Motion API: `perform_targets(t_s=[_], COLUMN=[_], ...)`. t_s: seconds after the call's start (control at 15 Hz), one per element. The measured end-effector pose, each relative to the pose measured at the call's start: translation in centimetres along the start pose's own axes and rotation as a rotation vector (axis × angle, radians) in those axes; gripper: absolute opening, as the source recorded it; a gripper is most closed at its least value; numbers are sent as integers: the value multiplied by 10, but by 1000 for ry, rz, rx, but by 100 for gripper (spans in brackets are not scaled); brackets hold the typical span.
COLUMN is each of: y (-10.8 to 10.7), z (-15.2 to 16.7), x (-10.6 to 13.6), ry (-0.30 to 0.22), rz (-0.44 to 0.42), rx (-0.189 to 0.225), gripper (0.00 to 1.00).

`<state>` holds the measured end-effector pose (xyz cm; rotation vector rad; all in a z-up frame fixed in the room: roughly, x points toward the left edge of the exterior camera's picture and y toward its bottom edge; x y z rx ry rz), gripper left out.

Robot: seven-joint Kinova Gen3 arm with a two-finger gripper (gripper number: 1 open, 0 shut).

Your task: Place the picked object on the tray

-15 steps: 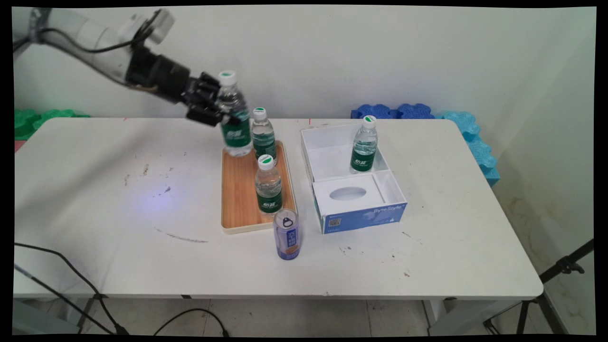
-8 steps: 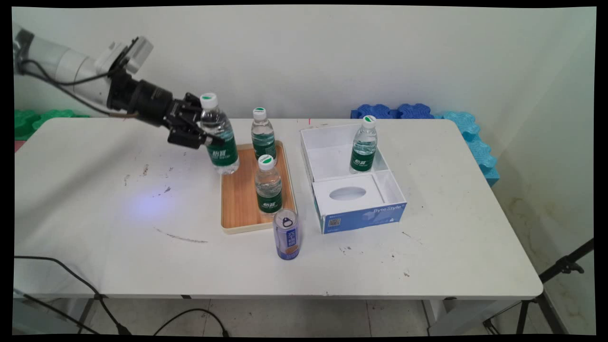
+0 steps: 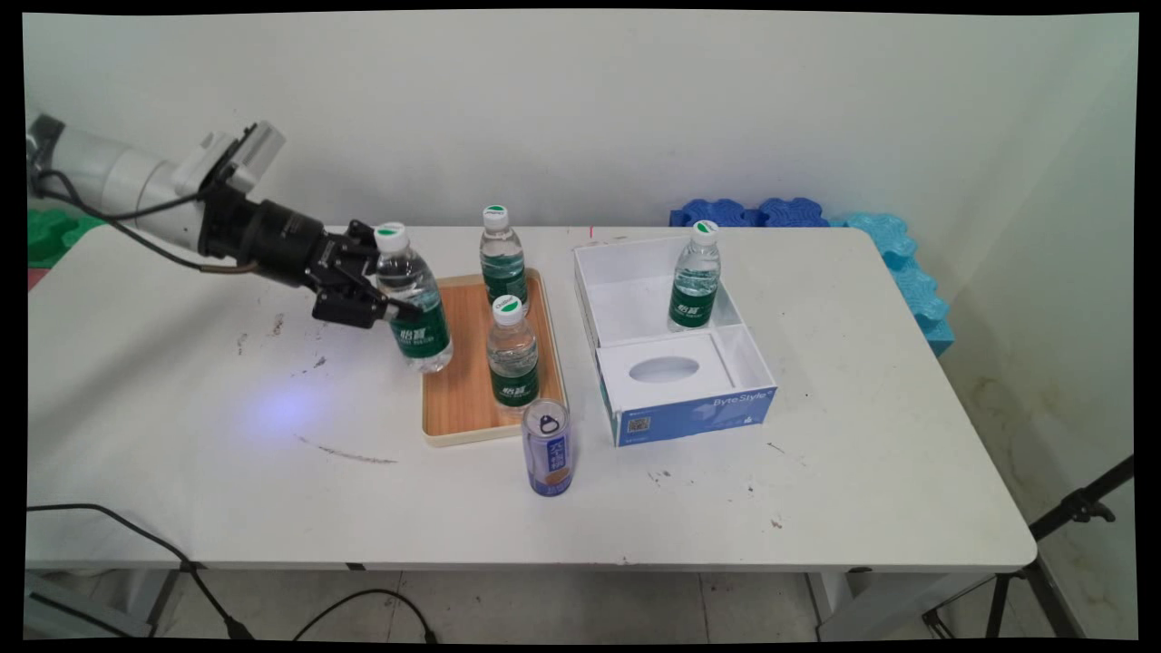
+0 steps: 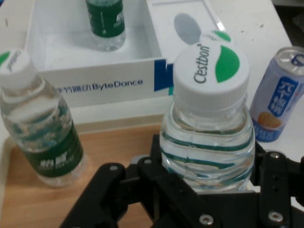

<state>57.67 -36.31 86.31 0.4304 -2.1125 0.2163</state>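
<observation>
Your gripper (image 3: 392,292) is clenched on a water bottle (image 3: 414,299) with a green label, gripping its upper body; the bottle leans slightly and hangs over the left edge of the wooden tray (image 3: 461,381). Its white cap (image 4: 211,70) reads "C'estbon" beside a green leaf mark.

At 3 o'clock from the held bottle, 2 more green-label bottles stand on the tray: the far one (image 3: 502,257) at the tray's 12 o'clock end, the near one (image 3: 512,352) toward its 6 o'clock end. A blue-and-white drink can (image 3: 547,448) with printed characters stands just off the tray's 5 o'clock corner. Right of the tray sits an open white-and-blue box (image 3: 673,340) lettered "ByteStyle" in front and "ByteDance" on its side, with a 4th bottle (image 3: 696,277) upright in its rear compartment.
</observation>
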Motion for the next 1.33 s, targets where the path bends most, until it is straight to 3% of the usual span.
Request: perform_targets(t_s=[0.53,1.07,1.13,1.33], y=[5,8,9,9], z=[32,61,63,69], x=[-17,-26,-26,-25], ry=[-36,-52,-53,-58], rz=[-14,10,18,37], rx=[19,11,9,1], gripper=[0,0,100,100])
